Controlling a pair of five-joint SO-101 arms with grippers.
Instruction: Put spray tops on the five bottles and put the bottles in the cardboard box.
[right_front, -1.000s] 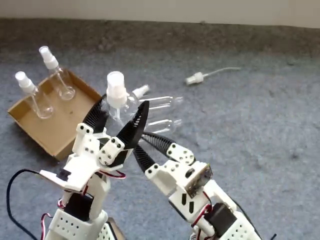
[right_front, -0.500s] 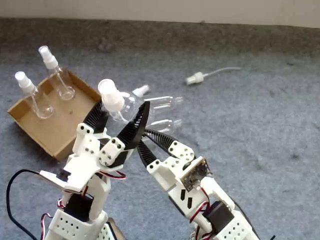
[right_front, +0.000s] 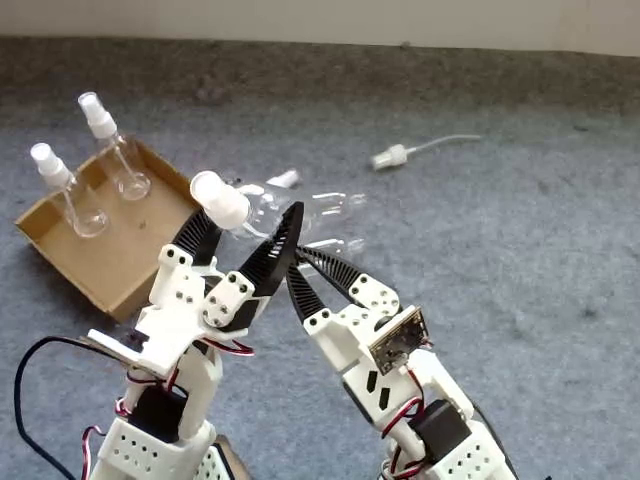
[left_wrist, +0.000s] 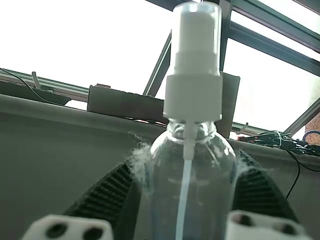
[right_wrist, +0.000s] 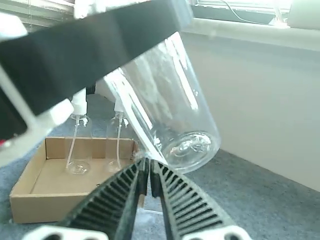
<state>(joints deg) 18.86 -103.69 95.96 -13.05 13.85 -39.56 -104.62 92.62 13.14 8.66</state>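
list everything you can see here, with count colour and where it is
cardboard box: 1, brown, on the carpet beside the left arm
bottles in box: 2, clear with white spray tops, standing upright inside
held bottle: 1, clear with a white spray top, tilted, between the left gripper's fingers
lying bottles: 2, clear, on their sides on the carpet beyond the grippers; neither carries a white top
loose spray tops: 2, white with a thin tube, on the carpet, one farther back and one just beyond the held bottle
carpet: grey, under everything
left gripper: 1, black fingers, white body, shut on the held bottle
right gripper: 1, same colours, shut and empty, just under the held bottle
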